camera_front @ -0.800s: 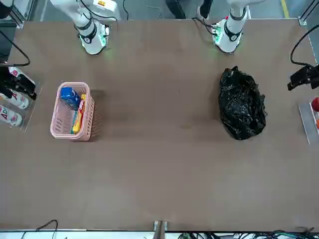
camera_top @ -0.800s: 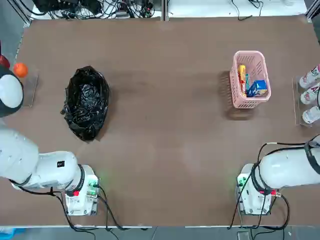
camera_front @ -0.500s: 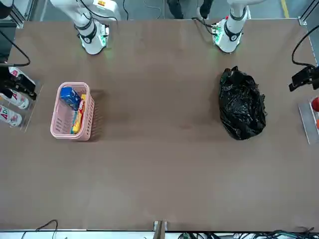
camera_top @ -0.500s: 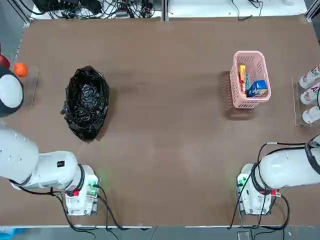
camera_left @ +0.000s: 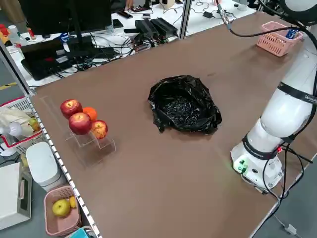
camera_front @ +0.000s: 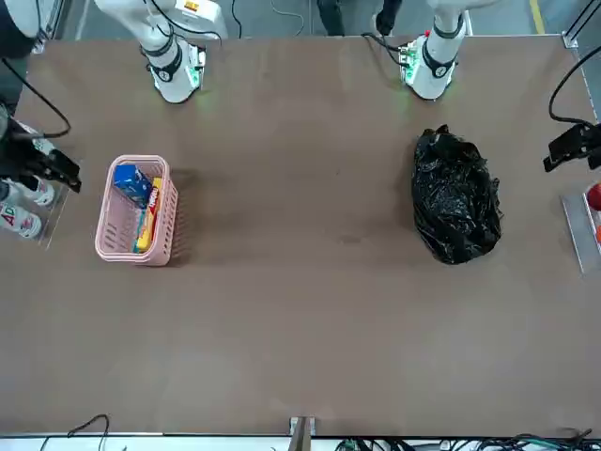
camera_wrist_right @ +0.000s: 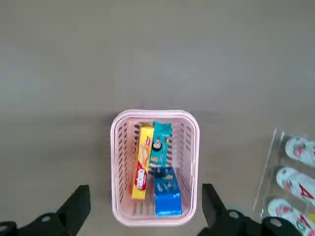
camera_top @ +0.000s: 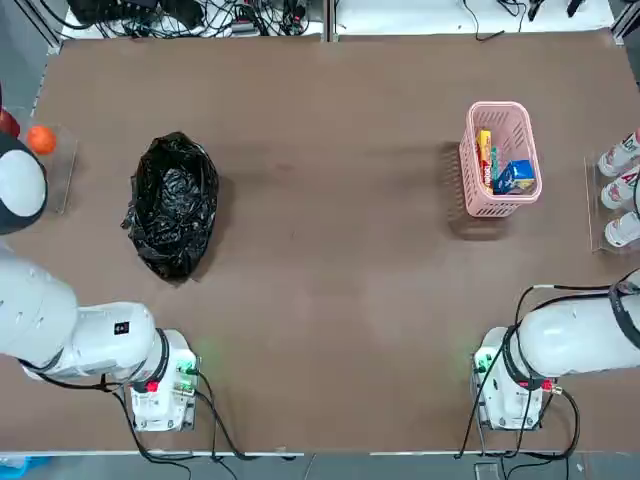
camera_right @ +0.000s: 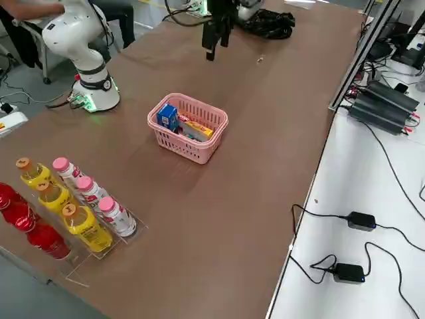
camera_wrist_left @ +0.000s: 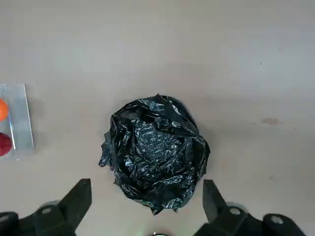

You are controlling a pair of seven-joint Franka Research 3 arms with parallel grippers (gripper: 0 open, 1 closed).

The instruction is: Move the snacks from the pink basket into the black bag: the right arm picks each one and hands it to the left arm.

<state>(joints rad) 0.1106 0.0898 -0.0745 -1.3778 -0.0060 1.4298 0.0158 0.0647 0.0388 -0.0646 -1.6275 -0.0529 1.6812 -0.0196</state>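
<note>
Both end effectors, right (camera_wrist_right: pixel 142 209) and left (camera_wrist_left: pixel 146 206), are released; we see three snacks (camera_wrist_right: pixel 156 169) in the basket (camera_wrist_right: pixel 120 162), bag (camera_wrist_left: pixel 155 152) apart.

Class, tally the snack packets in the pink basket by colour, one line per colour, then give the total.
Blue packet: 1
Yellow packet: 1
Teal packet: 1
Total in the pink basket: 3
</note>
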